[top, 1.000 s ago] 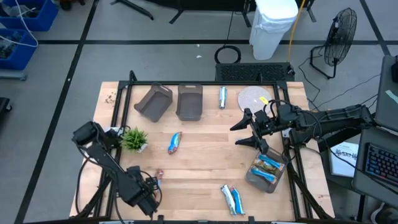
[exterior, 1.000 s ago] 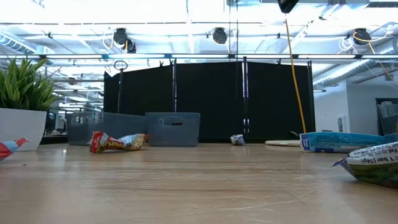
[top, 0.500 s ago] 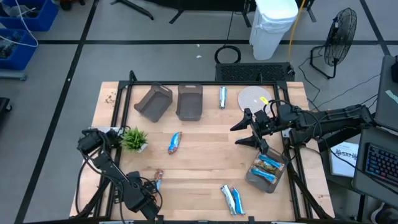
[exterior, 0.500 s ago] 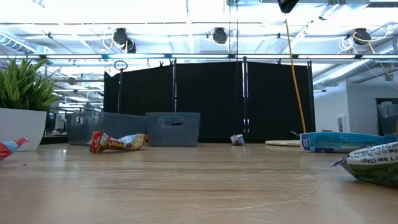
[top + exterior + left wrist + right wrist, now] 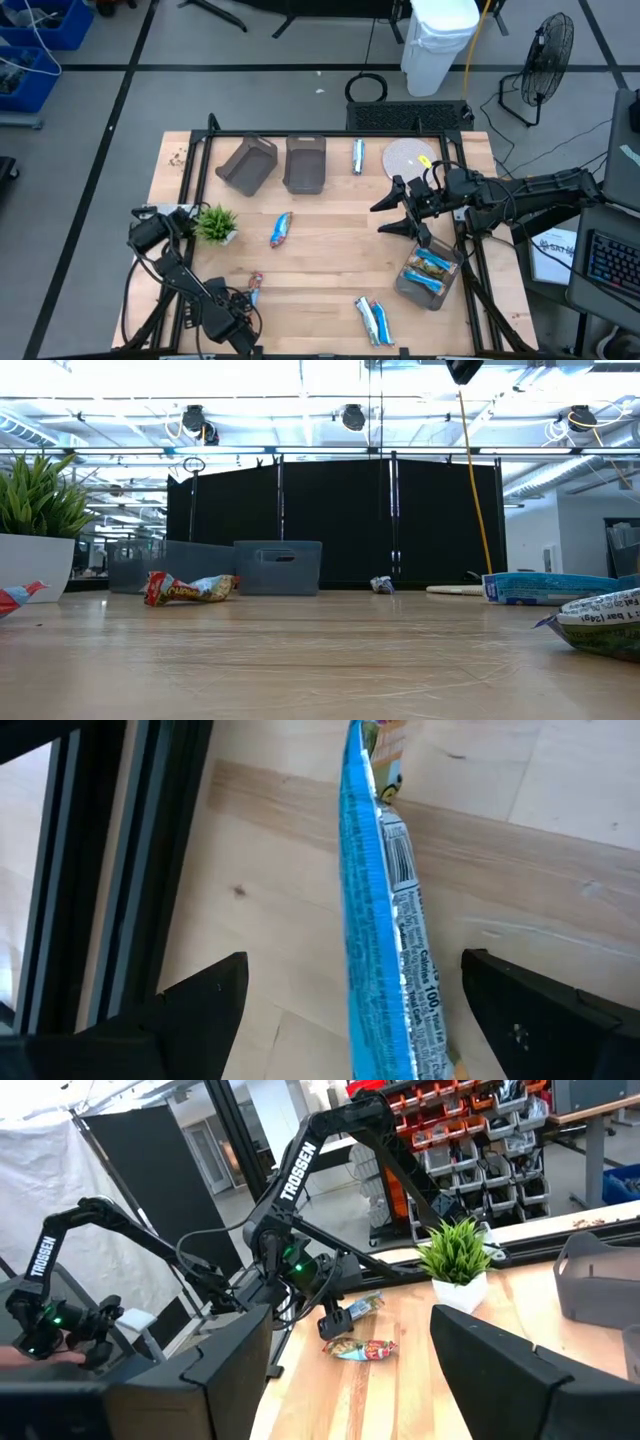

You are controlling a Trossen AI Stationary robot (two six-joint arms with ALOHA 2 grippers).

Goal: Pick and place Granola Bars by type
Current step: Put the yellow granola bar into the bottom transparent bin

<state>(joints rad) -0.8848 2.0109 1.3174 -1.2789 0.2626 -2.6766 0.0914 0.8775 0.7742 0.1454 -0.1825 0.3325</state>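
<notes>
In the high view the left gripper (image 5: 243,310) sits at the lower left of the frame, low over the wooden table (image 5: 330,260), right at a small wrapped bar (image 5: 255,288) lying near the table's front edge. The left wrist view shows that blue-and-white bar (image 5: 385,920) running lengthwise between the two dark fingers (image 5: 200,1000). The fingers are spread wide, one on each side, and neither touches the wrapper. The bar lies flat on the wood, not held.

The right gripper (image 5: 397,211) hangs at the centre right of the high view, above bare wood, its fingers apart and holding nothing. Just below and to the right of it stands a grey bin (image 5: 428,275) with blue-wrapped bars inside.

Other bars lie scattered. One with a blue and red wrapper (image 5: 282,229) is in the middle of the frame, well apart from both grippers. A pair (image 5: 374,320) rests at the lower centre, near the front edge. A single one (image 5: 357,156) lies at the upper centre, between a second grey bin (image 5: 305,164) and a round pale disc (image 5: 409,158). A third grey bin (image 5: 247,165) stands tilted just to the left of the second.

A small green plant (image 5: 215,224) in a white pot stands at the left of the table, near the left arm's base. In the low view, the plant (image 5: 38,520) fills the left edge, and a red-and-yellow wrapped bar (image 5: 190,589) lies in front of the grey bins.
</notes>
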